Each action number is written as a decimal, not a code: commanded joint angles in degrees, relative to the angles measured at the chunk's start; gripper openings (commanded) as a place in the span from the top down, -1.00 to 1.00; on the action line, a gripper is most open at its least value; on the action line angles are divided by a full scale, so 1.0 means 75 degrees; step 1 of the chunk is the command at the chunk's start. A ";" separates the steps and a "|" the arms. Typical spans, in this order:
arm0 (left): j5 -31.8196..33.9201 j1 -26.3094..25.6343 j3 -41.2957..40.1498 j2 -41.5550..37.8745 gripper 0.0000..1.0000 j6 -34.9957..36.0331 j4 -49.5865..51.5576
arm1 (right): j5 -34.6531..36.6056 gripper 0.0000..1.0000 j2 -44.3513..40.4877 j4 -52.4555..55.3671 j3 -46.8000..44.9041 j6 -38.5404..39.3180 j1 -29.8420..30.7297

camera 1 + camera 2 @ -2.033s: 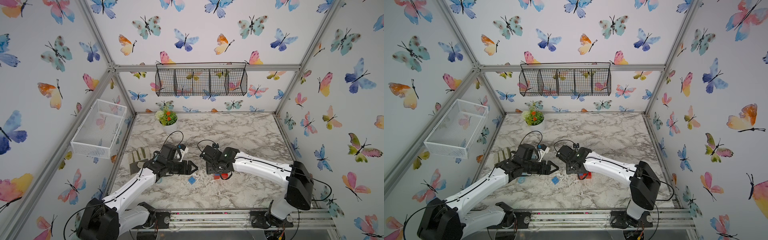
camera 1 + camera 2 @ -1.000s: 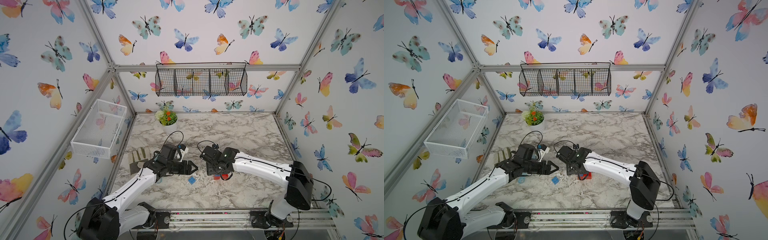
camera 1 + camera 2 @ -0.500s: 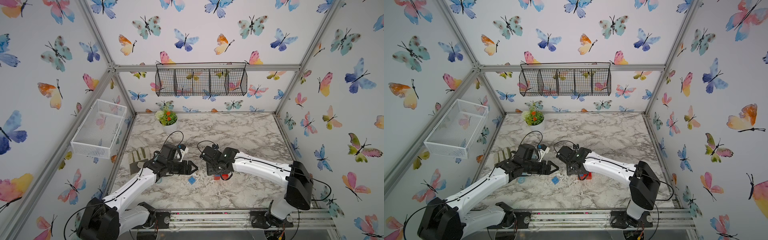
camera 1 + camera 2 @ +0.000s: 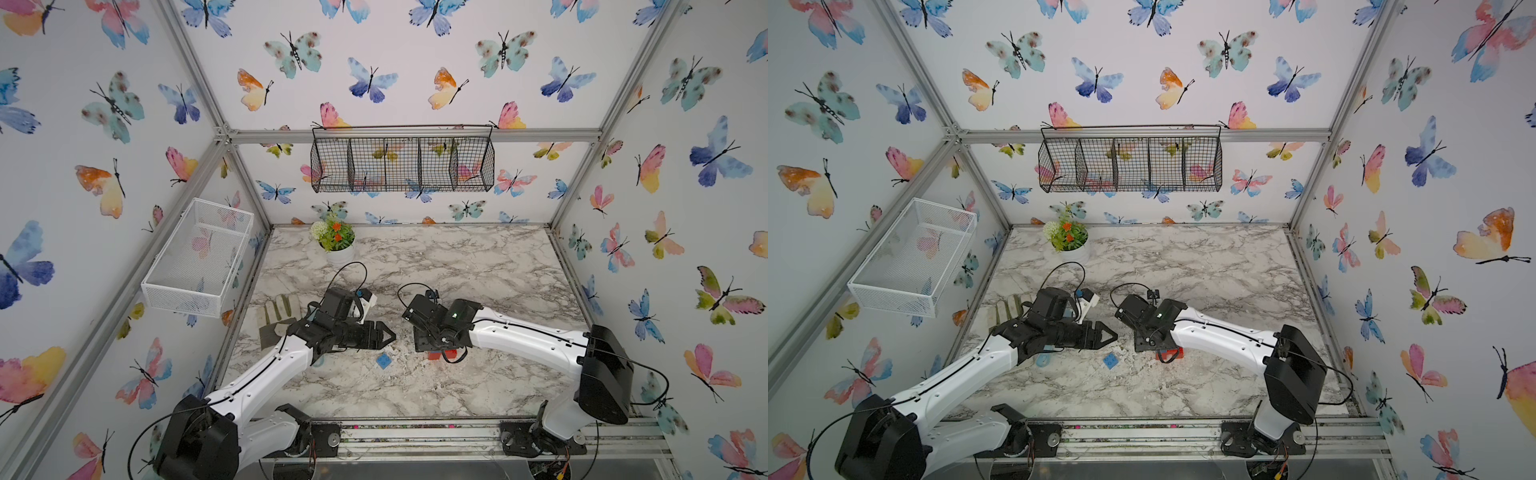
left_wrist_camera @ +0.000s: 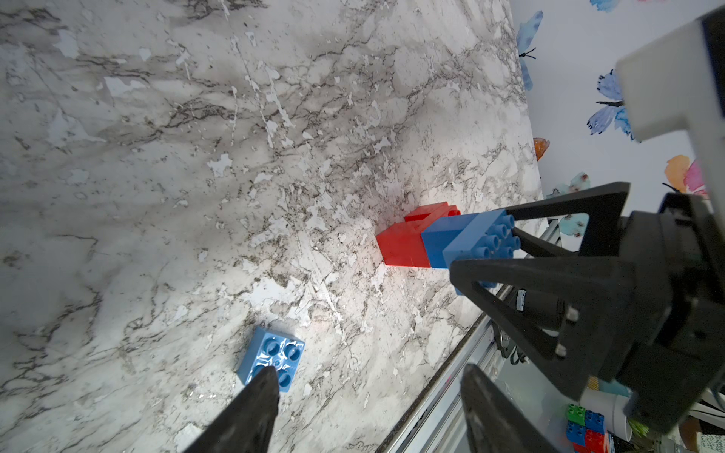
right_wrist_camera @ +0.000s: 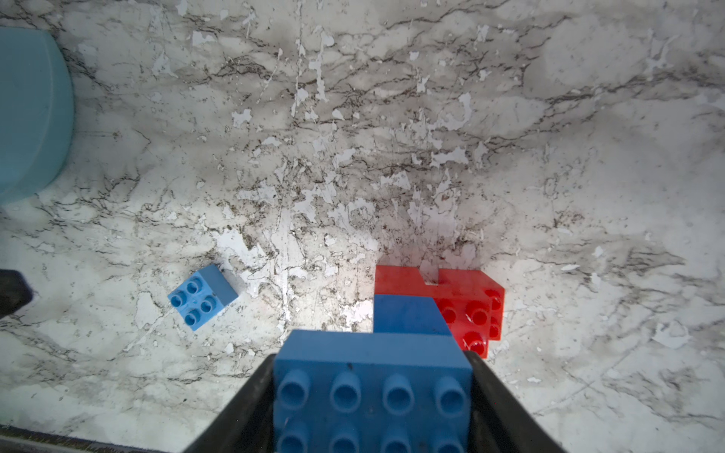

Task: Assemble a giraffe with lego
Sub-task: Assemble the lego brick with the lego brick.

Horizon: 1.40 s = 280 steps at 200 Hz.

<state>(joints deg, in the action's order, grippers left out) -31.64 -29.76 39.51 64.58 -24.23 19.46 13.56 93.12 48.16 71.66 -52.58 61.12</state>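
The partly built giraffe (image 6: 467,310) stands on the marble table: red bricks at the bottom, a blue brick (image 6: 408,319) on them, and a blue oblong brick (image 6: 372,392) on top. My right gripper (image 6: 372,359) reaches down from above and is shut on that oblong brick; the left wrist view shows the same grip on the stack (image 5: 470,239). In both top views only the red base (image 4: 446,355) (image 4: 1169,354) peeks out under the right wrist. A loose blue square lego brick (image 4: 383,360) (image 5: 270,359) lies to its left. My left gripper (image 4: 388,336) (image 5: 365,376) hovers open just above that brick, holding nothing.
A pale blue mirror (image 6: 31,113) lies under the left arm. A work glove (image 4: 276,316) rests at the table's left edge, and a flower pot (image 4: 336,245) stands at the back left. A white basket (image 4: 199,253) and a black wire basket (image 4: 403,164) hang on the walls.
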 commanded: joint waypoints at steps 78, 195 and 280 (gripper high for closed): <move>0.0000 -0.0046 -0.0087 -0.0009 -0.46 0.0022 -0.0076 | -0.1150 0.07 0.0878 0.0836 -0.0526 0.0517 0.0042; 0.0000 -0.0043 -0.0080 0.0018 -0.45 0.0027 -0.0065 | -0.1383 0.04 0.0818 0.0371 -0.0917 0.0548 0.0042; -0.0041 -0.0043 -0.0076 0.0050 -0.45 0.0031 -0.0076 | -0.0776 -0.06 0.0442 0.0216 -0.0404 0.0471 0.0042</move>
<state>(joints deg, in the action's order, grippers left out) -31.66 -29.76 39.51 64.66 -24.23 19.49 12.51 92.66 46.81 70.50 -48.40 61.10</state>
